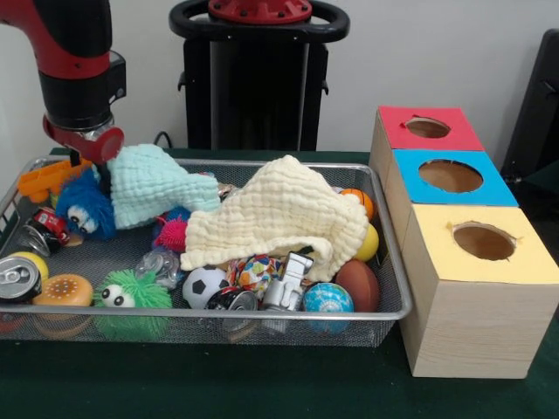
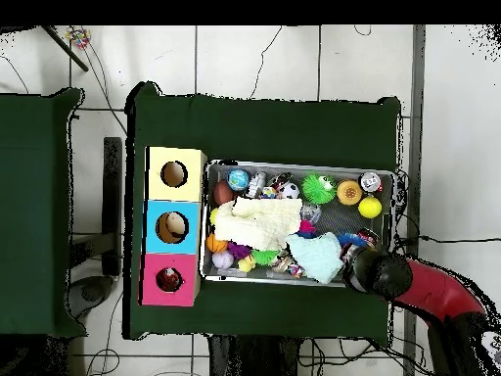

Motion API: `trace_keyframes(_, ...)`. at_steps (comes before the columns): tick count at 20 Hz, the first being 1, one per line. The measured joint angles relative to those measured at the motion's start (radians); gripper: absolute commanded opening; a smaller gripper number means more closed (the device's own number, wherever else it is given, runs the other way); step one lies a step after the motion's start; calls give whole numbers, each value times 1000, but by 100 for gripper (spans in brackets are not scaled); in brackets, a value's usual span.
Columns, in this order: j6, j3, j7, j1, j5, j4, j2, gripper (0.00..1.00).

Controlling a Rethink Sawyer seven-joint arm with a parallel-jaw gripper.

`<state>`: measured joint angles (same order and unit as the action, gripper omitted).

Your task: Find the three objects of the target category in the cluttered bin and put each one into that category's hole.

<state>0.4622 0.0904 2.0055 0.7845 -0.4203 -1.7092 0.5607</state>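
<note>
Hovering our gripper over bin corner w/ mint cloth; can't tell grip state, cloths hide targets.

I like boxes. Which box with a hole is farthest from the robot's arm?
The yellow box. The red box and blue box sit nearer the arm.

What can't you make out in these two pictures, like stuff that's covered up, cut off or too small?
- The hand, front view: its tip reaches down at the blue furry toy, so open or shut is unclear; overhead, the arm covers it.
- Whatever lies under the cream cloth in the bin: hidden in both views.
- Inside the red box's hole: front view shows only the rim; overhead, the contents are too small to identify.
</note>
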Motion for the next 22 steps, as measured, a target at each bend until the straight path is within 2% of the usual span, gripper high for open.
trace_keyframes(14, -11, 21, 0, 1, -14, 2, 5, 100)
trace_keyframes(22, -8, 32, 0, -35, 13, 16, 37, 100)
